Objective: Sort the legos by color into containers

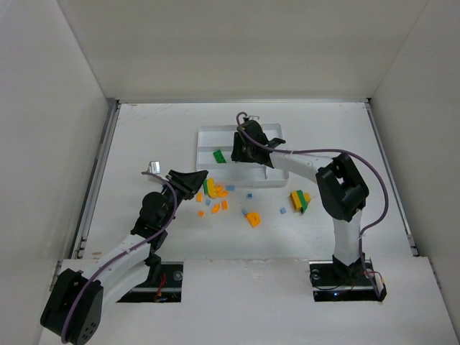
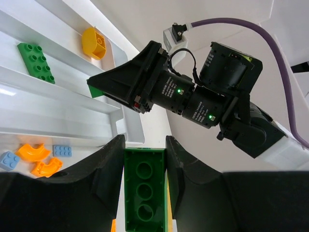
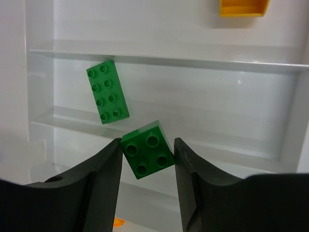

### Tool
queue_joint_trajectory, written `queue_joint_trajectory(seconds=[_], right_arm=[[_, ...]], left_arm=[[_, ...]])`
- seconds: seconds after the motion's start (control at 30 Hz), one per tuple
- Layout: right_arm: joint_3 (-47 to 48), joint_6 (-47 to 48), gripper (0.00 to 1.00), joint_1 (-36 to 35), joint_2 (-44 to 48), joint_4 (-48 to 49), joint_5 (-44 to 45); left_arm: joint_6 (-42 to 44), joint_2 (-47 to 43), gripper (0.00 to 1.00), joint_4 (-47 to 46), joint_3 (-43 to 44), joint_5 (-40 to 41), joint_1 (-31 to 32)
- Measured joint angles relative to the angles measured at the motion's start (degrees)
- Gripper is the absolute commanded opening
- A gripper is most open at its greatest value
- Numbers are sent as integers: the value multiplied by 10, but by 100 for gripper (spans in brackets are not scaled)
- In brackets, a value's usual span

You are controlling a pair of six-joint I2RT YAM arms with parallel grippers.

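Left gripper (image 1: 198, 179) is seen near-left of the tray, reaching in from the near left corner of the tabletop (image 1: 144, 136). Its fingers (image 2: 108, 159) are closed narrowly on a long green brick (image 2: 144, 193), which is clamped by its long sides, hollow underside toward the wrist camera. A yellow edge is noted along the brick's right side; what it belongs to cannot be told. Whether the brick is touching the tabletop cannot be told.

Loose legos (image 1: 216, 208) are scattered just right of and nearer than this gripper: orange curved pieces, a larger orange one (image 1: 252, 218), and light blue bits (image 1: 249, 195), all on the tabletop, outside the tray.

White tray (image 1: 208, 136) is set at far centre. A flat green plate (image 1: 218, 156) is lying in a long slot, skewed to the dividers. An orange piece (image 3: 243, 7) is lying in the slot beyond it.

Right gripper (image 1: 241, 147) is held over the tray, right of the green plate. Its fingers (image 3: 104, 179) are closed narrowly on a small green brick (image 3: 147, 150), four studs up, turned at an angle and held above the tray floor, near of the plate.

A yellow-and-green stack (image 1: 300, 200) is sitting on the tabletop at right, beside the right arm, with a light blue bit (image 1: 282, 210) just left of it.
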State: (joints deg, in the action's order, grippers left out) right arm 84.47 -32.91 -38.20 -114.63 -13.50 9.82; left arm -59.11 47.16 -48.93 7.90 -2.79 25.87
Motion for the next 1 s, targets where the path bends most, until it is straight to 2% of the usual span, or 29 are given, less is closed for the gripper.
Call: queue_joint_trajectory(seconds=[0.1, 0.27, 0.4, 0.5, 0.6, 0.73, 0.83, 1.0], right_arm=[[6, 0, 47, -2, -2, 1, 3], [7, -3, 68, -2, -1, 8, 7], [-28, -4, 70, -2, 31, 28, 7], [-108, -12, 68, -2, 108, 64, 6], [-240, -32, 69, -4, 238, 144, -9], [-405, -94, 84, -13, 391, 303, -69], [-475, -156, 94, -17, 414, 425, -123], [-511, -242, 100, -38, 360, 555, -205]], left_arm=[[-1, 0, 24, 0, 0, -1, 0], [-3, 8, 24, -1, 0, 0, 1], [-4, 24, 24, 0, 0, 0, 1], [-6, 33, 24, 0, 3, -1, 2], [-13, 46, 25, -1, 11, -5, 0], [-32, 66, 25, -15, 22, -11, -1], [-56, 91, 25, -31, 38, -22, -1], [-103, 120, 25, -66, 50, -40, -6]])
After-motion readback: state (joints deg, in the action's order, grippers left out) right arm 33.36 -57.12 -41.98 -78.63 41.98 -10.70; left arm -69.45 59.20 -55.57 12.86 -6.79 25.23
